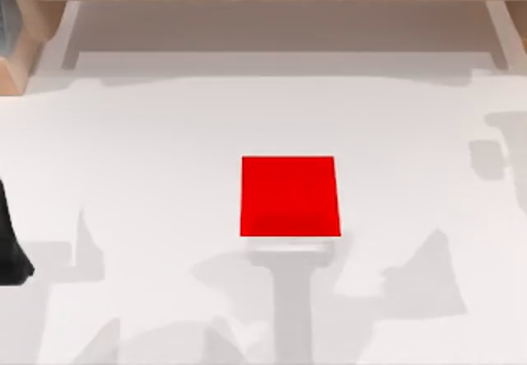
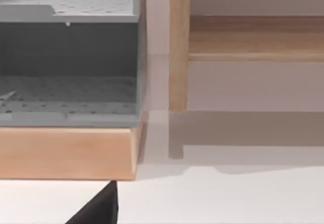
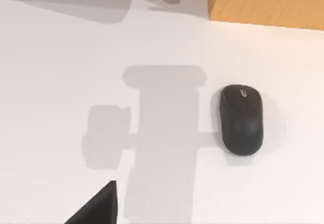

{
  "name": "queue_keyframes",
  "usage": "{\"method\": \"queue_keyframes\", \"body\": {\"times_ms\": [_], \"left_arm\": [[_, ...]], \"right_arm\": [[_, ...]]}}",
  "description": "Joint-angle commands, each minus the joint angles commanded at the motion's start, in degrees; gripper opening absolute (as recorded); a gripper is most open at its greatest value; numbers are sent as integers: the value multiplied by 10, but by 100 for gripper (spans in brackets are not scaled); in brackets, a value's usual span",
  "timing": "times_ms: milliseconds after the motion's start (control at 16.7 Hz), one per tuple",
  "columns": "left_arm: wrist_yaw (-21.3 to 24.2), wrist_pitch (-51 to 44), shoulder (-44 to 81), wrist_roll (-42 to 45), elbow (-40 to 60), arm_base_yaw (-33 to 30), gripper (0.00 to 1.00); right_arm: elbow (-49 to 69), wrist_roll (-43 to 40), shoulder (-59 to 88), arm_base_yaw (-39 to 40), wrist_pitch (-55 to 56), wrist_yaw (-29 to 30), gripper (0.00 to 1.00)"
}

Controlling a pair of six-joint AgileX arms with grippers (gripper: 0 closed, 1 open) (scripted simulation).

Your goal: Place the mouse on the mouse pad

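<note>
Red and unmarked, the mouse pad (image 1: 289,195) lies flat near the centre of the white counter (image 1: 165,175), square to its edges. Nothing rests on the pad.

The mouse (image 3: 241,119) appears in the right wrist view. It sits alone on bare counter, close to a light wooden edge (image 3: 268,4), with the arm's shadow falling beside it. Its position relative to the pad cannot be determined.

Hazards from this state:
1. Approach offset. The mouse sits to one side of the right wrist view rather than centred, so a straight descent would probably miss it or strike its edge.
2. Slip. The shell is smooth and rounded; an off-centre pinch would likely squeeze it out sideways.
3. Collision. The nearby wooden edge limits room on that side.

Mouse appearance: small, dark grey-black, oval, domed, with a faint pale mark at one end.

Hand state: whether either hand is spread or pressed together cannot be told. The left arm (image 1: 11,245) is parked at the left counter edge, facing a grey shelf unit (image 2: 68,62).
</note>
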Motion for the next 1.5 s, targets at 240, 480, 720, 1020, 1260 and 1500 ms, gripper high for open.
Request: {"method": "queue_keyframes", "body": {"times_ms": [240, 480, 720, 1020, 1260, 1500], "left_arm": [[0, 0, 0, 0, 0, 0, 100], [0, 0, 0, 0, 0, 0, 100], [0, 0, 0, 0, 0, 0, 100], [0, 0, 0, 0, 0, 0, 100], [0, 0, 0, 0, 0, 0, 100], [0, 0, 0, 0, 0, 0, 100]], "right_arm": [[154, -3, 151, -29, -86, 12, 100], [285, -16, 302, -43, -178, 7, 100], [446, -33, 494, -55, -286, -1, 100], [617, -54, 667, -76, -395, 5, 100], [678, -65, 715, -74, -421, 8, 100], [681, -66, 717, -74, -422, 8, 100]]}}
